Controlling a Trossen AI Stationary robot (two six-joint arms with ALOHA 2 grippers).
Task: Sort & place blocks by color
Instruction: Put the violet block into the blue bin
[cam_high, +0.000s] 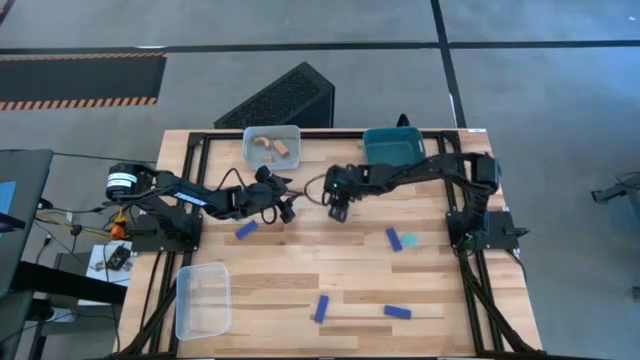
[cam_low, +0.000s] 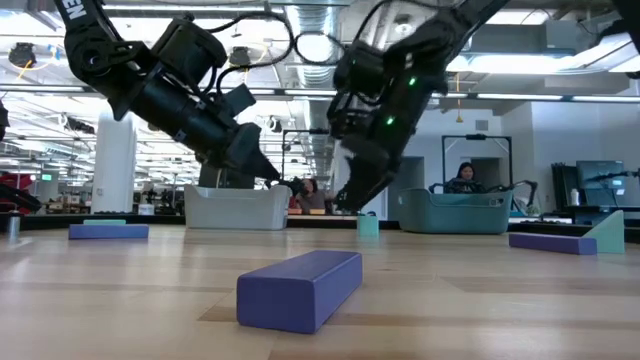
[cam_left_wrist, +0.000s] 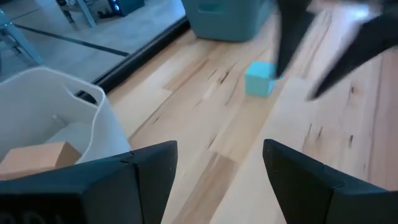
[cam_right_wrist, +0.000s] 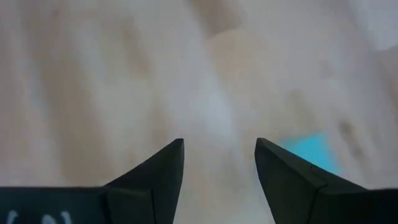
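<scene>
A little cyan cube (cam_left_wrist: 259, 78) rests on its base on the wooden table, also visible as the cube (cam_low: 368, 225) in the low view. My right gripper (cam_right_wrist: 219, 155) hangs open just above the table, pointing steeply down, and the cube (cam_right_wrist: 309, 152) lies beside one finger, not between the two. My left gripper (cam_left_wrist: 217, 162) is open and holds nothing, a short way to the table's left of the cube, next to the clear bin (cam_high: 272, 145) that holds tan pieces (cam_left_wrist: 38, 155). Dark blue bars (cam_high: 246, 230) (cam_high: 321, 308) (cam_high: 397, 312) lie flat on the table.
The teal bin (cam_high: 392, 148) stands at the far edge, right of the clear bin. A second clear bin (cam_high: 203, 298) sits at the near left. Another blue bar (cam_high: 393, 238) and a cyan piece (cam_high: 411, 241) lie toward the right. People sit in the room behind.
</scene>
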